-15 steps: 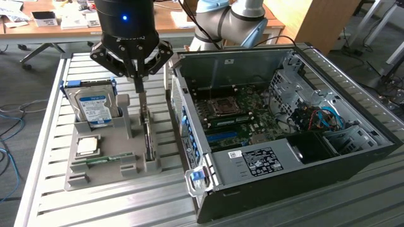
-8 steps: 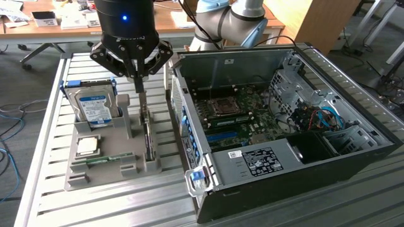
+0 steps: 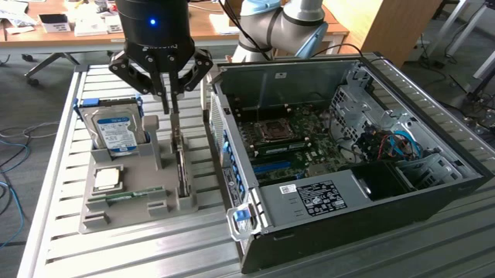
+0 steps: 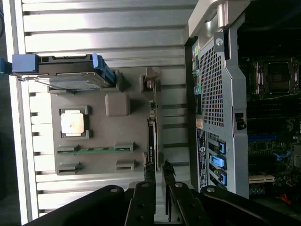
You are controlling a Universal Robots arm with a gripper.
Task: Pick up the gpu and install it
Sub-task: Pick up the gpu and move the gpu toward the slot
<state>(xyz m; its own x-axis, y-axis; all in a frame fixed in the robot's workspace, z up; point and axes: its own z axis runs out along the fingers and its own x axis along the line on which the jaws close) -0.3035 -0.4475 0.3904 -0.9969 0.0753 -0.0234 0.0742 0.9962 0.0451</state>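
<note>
Above the gpu (image 3: 182,168), end effector (image 3: 169,109) hangs (2 fingers (image 4: 146,188) slightly parted).

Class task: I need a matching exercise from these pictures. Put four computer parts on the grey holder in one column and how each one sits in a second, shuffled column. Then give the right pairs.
Column one
1. gpu
2. hard drive
3. processor
4. memory stick

Column two
A. lying flat in a square recess of the grey holder
B. standing on edge in a slot, directly under the gripper
C. upright, in a blue-edged frame
D. resting in a long narrow slot

Pairs: 1-B, 2-C, 3-A, 4-D
</note>
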